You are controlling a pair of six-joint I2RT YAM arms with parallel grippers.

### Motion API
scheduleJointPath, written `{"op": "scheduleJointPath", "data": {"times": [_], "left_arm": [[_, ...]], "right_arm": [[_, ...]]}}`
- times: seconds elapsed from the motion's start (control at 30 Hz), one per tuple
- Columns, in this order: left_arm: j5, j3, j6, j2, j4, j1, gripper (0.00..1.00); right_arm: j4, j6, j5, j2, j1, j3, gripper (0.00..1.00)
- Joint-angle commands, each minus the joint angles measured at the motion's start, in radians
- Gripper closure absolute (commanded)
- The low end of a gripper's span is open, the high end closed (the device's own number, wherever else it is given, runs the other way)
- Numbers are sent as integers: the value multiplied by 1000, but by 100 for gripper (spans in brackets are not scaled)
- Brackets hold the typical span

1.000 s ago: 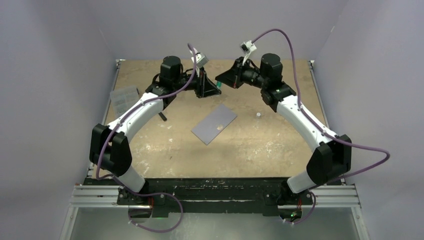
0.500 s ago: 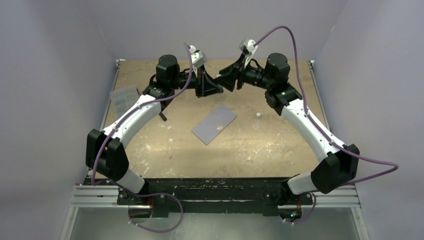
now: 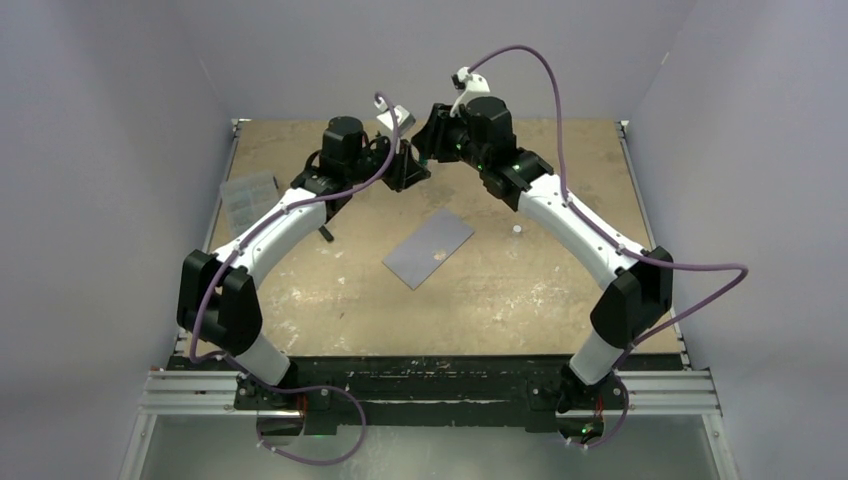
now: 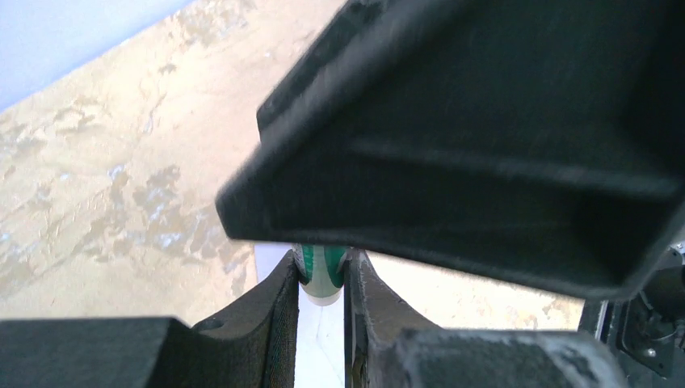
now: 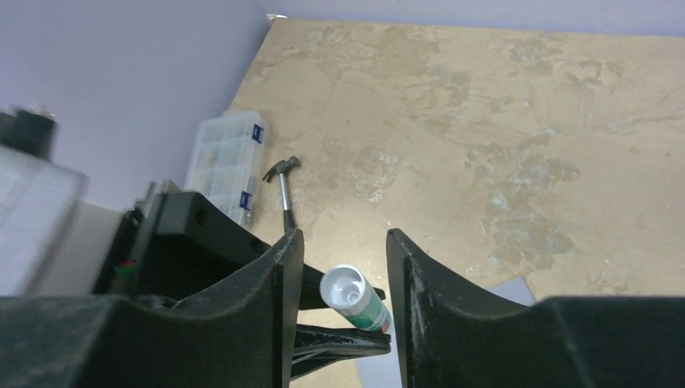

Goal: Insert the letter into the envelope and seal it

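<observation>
The grey-blue envelope [image 3: 430, 247] lies flat in the middle of the table with its flap down; a corner shows in the right wrist view [image 5: 510, 293]. The peach-tan letter is out of view. My left gripper [image 3: 410, 172] is shut on a green and white glue stick [image 4: 321, 275], held up above the table behind the envelope. My right gripper [image 3: 428, 135] is open, its two fingers on either side of the stick's white upper end [image 5: 349, 291] without touching it. The left gripper's fingers [image 5: 347, 343] show below the stick.
A clear ribbed plastic box [image 3: 247, 195] sits at the left edge, also in the right wrist view [image 5: 224, 162]. A small hammer-like tool [image 5: 283, 190] lies beside it. A small white round thing [image 3: 516, 229] lies right of the envelope. Purple walls close in the table.
My right arm has swung left and its open gripper has come over the left gripper, around the glue stick's end. The left gripper has hardly moved. The envelope is unmoved.
</observation>
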State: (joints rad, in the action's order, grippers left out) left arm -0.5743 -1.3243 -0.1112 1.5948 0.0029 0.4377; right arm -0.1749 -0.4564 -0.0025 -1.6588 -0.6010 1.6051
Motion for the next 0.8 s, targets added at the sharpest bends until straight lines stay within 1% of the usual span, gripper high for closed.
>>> {"op": "scheduleJointPath", "data": {"times": [0.0, 0.07, 0.1, 0.13, 0.17, 0.23, 0.3, 0.37, 0.47, 0.67, 0.77], "left_arm": [[62, -30, 62, 1, -63, -2, 100], [73, -30, 60, 0, -75, -2, 100], [77, -28, 57, -1, -76, -2, 100], [77, -28, 51, -4, -75, -2, 100], [78, -27, 44, -3, -74, -2, 100], [78, -30, 38, -2, -75, -2, 100], [78, -30, 36, -2, -75, -2, 100], [72, -30, 36, -2, -75, -2, 100], [71, -31, 36, -5, -76, -2, 100], [65, -33, 29, -14, -70, -3, 100], [56, -34, 24, -21, -66, -2, 100]], "right_arm": [[-43, -17, 87, -6, 1, 102, 61], [-58, -16, 81, -12, 2, 115, 70], [-67, -16, 73, -17, 1, 124, 73], [-74, -15, 58, -20, 1, 128, 74], [-78, -14, 41, -23, 0, 129, 71], [-82, -5, 11, -27, 1, 128, 53], [-84, 5, -13, -29, 0, 123, 44], [-85, 11, -42, -33, 0, 118, 43], [-103, 18, -62, -43, 0, 118, 44], [-121, 30, -64, -50, -3, 117, 51], [-130, 34, -65, -57, -5, 126, 53]]}}
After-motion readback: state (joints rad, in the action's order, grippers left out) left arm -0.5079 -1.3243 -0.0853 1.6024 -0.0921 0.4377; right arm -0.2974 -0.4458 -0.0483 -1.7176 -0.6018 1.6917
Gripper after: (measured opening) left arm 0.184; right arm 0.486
